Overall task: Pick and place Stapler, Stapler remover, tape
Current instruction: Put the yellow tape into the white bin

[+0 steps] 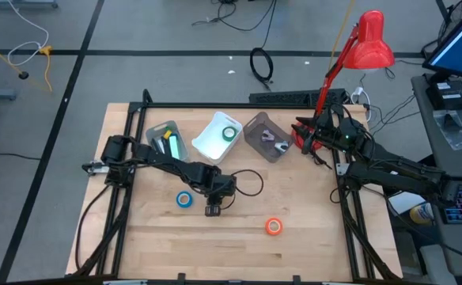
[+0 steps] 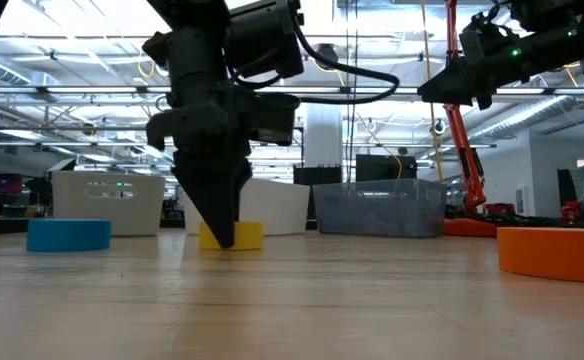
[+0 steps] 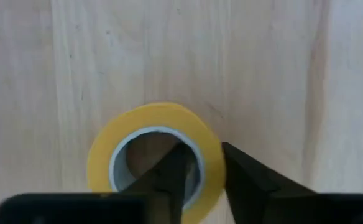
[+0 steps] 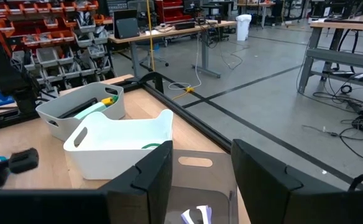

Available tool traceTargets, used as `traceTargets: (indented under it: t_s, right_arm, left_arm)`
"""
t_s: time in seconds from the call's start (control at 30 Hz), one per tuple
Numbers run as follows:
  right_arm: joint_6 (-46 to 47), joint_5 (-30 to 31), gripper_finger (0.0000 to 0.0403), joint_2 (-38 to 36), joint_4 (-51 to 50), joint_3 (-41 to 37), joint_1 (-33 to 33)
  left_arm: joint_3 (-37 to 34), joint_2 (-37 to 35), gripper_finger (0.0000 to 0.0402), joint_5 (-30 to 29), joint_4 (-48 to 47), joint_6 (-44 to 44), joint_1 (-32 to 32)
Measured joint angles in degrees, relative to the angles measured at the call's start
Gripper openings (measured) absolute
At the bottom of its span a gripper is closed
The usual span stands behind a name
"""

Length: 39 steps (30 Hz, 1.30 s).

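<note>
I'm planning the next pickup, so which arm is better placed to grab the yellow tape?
Left. The left gripper already straddles the yellow tape's wall, one finger inside the ring and one outside. The right gripper hangs raised over the grey bin, well away.

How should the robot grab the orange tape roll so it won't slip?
The orange tape lies flat on the table, hole up, with nothing close by. Best bet: come straight down from above, one finger in the hole and one outside, pinching the ring's wall. The left gripper straddles the yellow tape the same way.
</note>
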Motion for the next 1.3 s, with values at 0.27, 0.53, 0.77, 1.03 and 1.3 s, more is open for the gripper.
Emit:
traceTargets:
  t_s: [0.27,0.53,0.77,1.03,1.3]
  right_arm:
    - [0.0,0.1,0.0155,0.0,0.2,0.0,0.0]
    - [0.0,0.2,0.0155,0.0,0.3,0.0,0.0]
    - [0.0,0.2,0.0155,0.0,0.3,0.0,0.0]
    - [0.0,0.3,0.0155,0.0,0.5,0.0,0.0]
    - [0.0,0.3,0.0155,0.0,0.7,0.0,0.0]
  left_arm:
    - [0.2,-6.7,0.0033,0.5,-4.1,0.0,2.3]
    - [0.3,-23.9,0.0037,-2.2,-4.8,-3.2,9.1]
    - [0.4,-33.2,0.004,-16.3,-2.9,4.2,18.8]
    - [0.4,-29.5,0.0038,-11.3,5.3,10.8,29.5]
    - [0.4,-20.0,0.0037,-4.2,10.5,6.4,33.1]
